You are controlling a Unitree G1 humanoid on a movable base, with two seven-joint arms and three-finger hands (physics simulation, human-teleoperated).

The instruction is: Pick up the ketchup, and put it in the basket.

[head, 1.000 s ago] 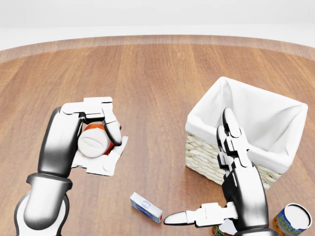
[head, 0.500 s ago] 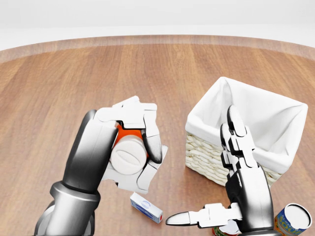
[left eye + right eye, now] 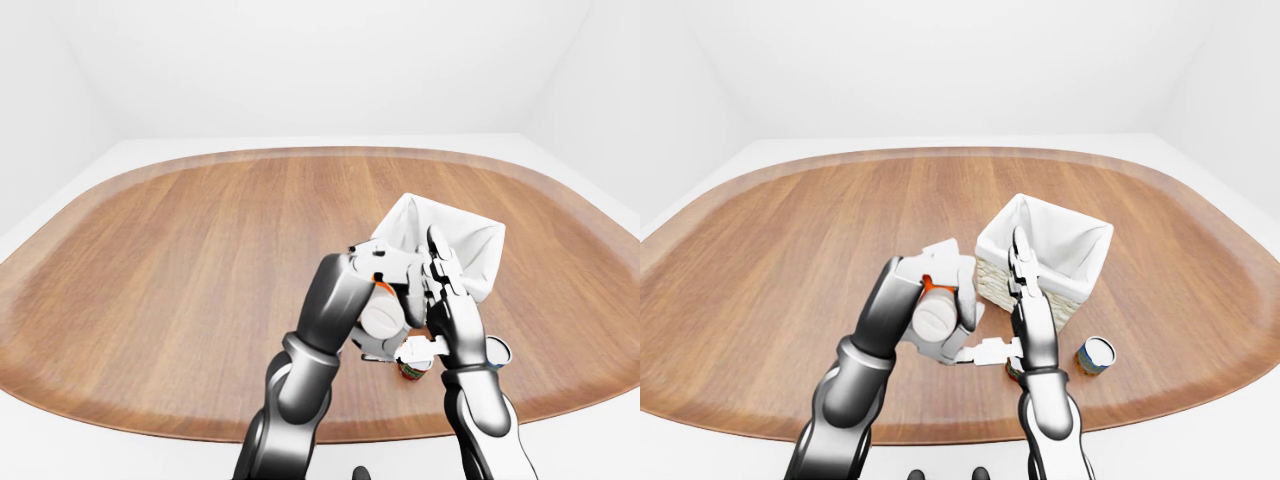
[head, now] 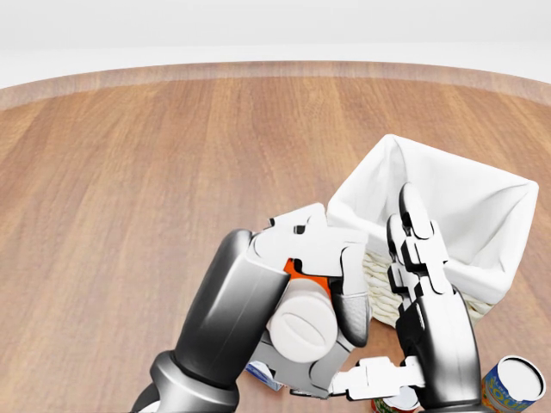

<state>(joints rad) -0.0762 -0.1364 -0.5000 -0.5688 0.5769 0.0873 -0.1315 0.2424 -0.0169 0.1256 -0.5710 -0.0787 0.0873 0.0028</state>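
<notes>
My left hand is shut on the ketchup bottle, red with a white cap that faces the camera, held above the table just left of the basket. The basket is wicker with a white cloth liner and stands at the right of the head view; it also shows in the right-eye view. My right hand is open and empty, fingers straight up against the basket's near left wall, thumb pointing left under the bottle.
A small white and blue box lies on the wooden table below my left hand, mostly hidden. A blue and yellow can stands at the lower right, and a red can stands by my right wrist.
My left hand has carried the ketchup bottle to the right and down in the view, close up to the basket and my right hand. The right hand has stayed nearly still.
</notes>
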